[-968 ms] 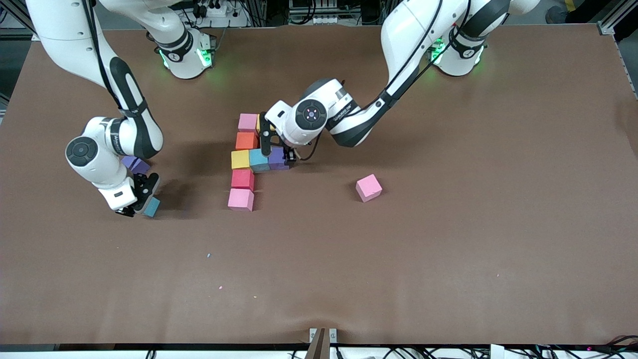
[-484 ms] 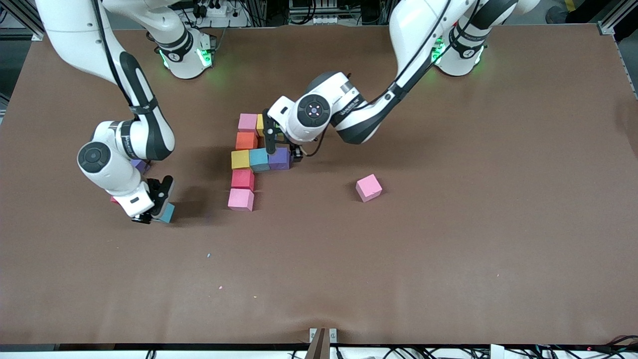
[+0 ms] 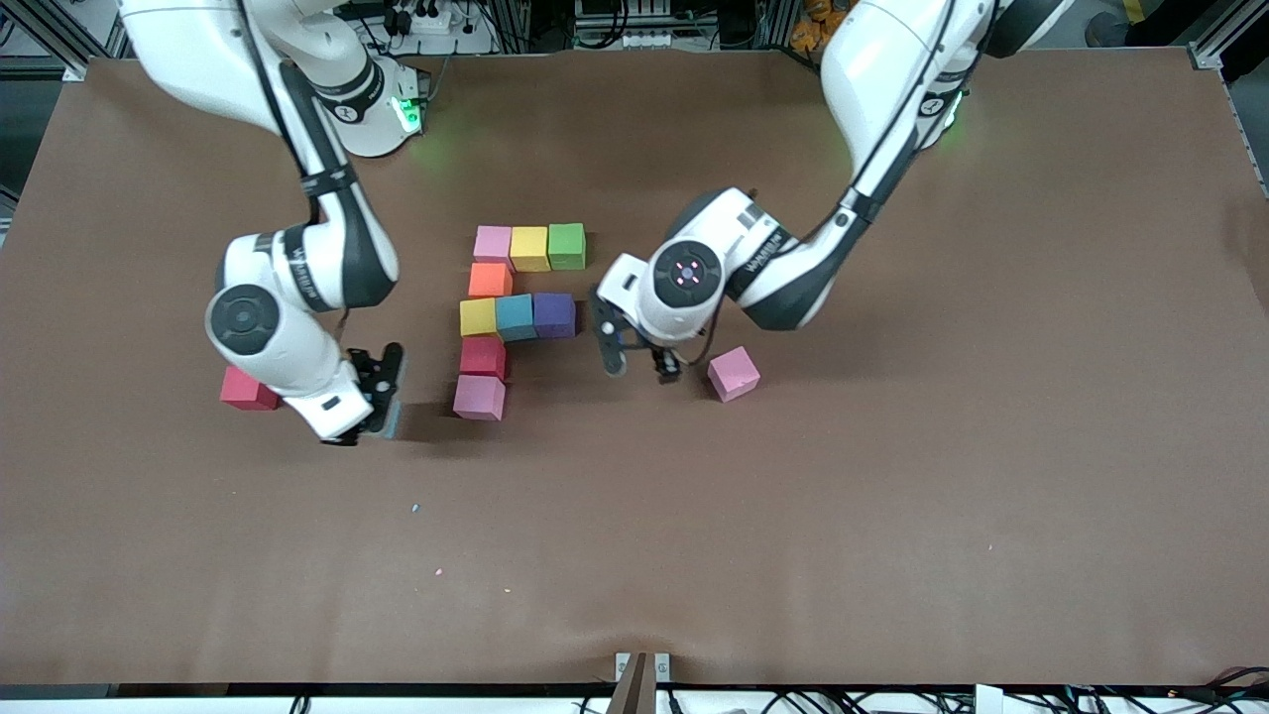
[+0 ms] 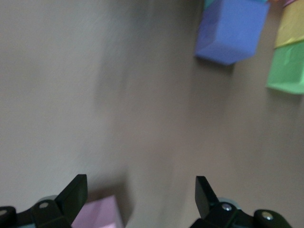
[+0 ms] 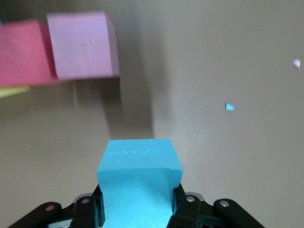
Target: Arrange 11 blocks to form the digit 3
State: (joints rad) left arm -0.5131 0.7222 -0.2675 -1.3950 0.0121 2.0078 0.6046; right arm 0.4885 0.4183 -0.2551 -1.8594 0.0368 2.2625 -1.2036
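Nine blocks are counted in the unfinished digit 3 (image 3: 516,317) near the middle of the table (image 3: 892,496). The row farthest from the front camera is made up of a pink block (image 3: 493,243), a yellow block (image 3: 529,248) and a green block (image 3: 566,245). An orange block (image 3: 489,280) is set as the single link below the pink one. The middle row is formed by a second yellow block (image 3: 478,317), a teal block (image 3: 516,317) and a purple block (image 3: 554,314). A red block (image 3: 483,356) and a second pink block (image 3: 479,397) are placed nearer the camera.

A light blue block (image 5: 139,183) is pinched in the right gripper (image 3: 382,397), which is held over the table beside the second pink block, toward the right arm's end. A loose red block (image 3: 248,389) is partly hidden by that arm.

The left gripper (image 3: 634,362) is seen with fingers spread and nothing between them, just beside a loose pink block (image 3: 734,374).
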